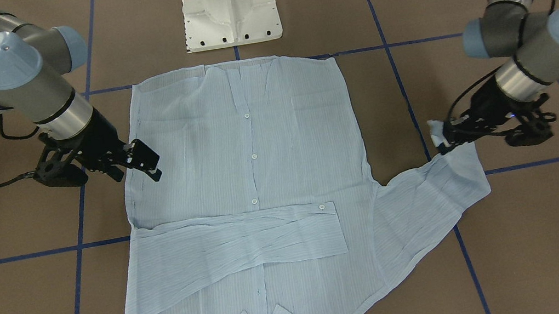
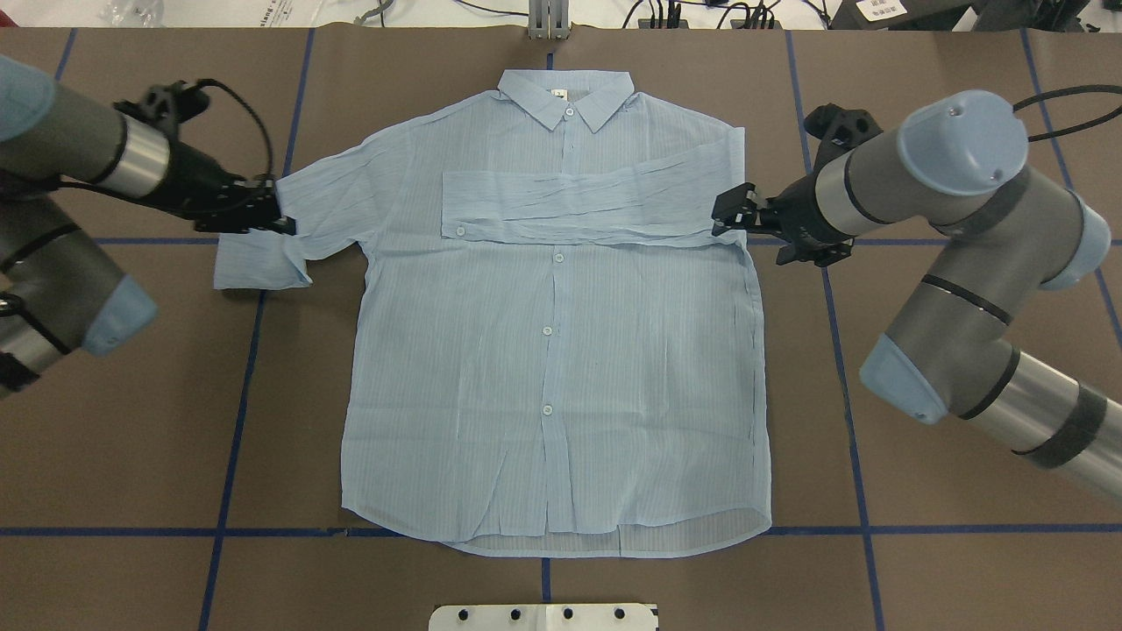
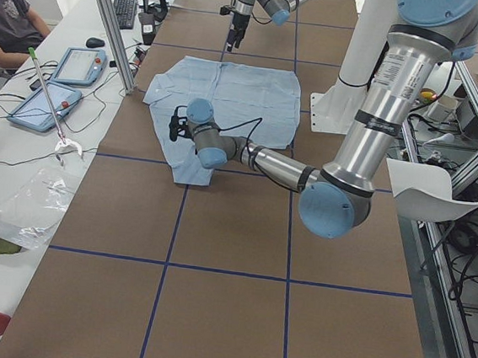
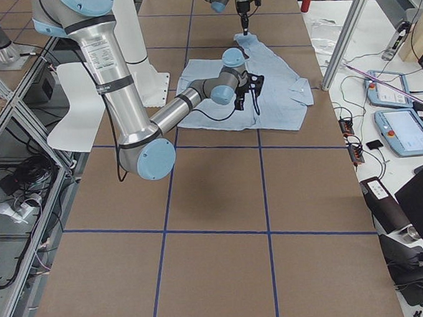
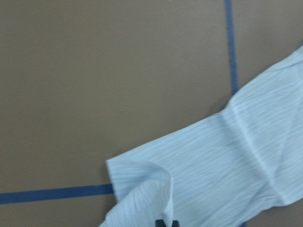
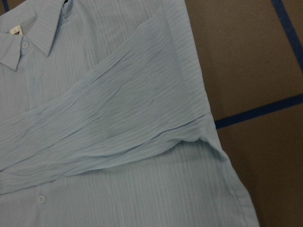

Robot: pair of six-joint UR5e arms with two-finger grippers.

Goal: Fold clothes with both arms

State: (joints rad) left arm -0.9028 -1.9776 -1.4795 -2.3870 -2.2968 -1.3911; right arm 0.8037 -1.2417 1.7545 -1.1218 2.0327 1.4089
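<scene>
One sleeve (image 1: 429,195) clamped in left tool (image 1: 442,139); right tool (image 1: 147,163) parted, at shirt (image 1: 244,145) edge.

Open table (image 2: 131,438) flanks shirt (image 2: 552,368) both sides; white pedestal base (image 2: 543,617) stands close beyond hem.

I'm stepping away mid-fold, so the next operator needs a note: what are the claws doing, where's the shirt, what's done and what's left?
Left claw: shut on the left-side sleeve near its cuff, with that end raised a little off the table.
Right claw: looks open and holds nothing, at the shirt's edge by the armpit.
Shirt: flat, buttoned front up, collar on the far side from the robot.
Done: right-side sleeve folded across the chest.
Left: bring the left-side sleeve across, then probably fold the body.
</scene>
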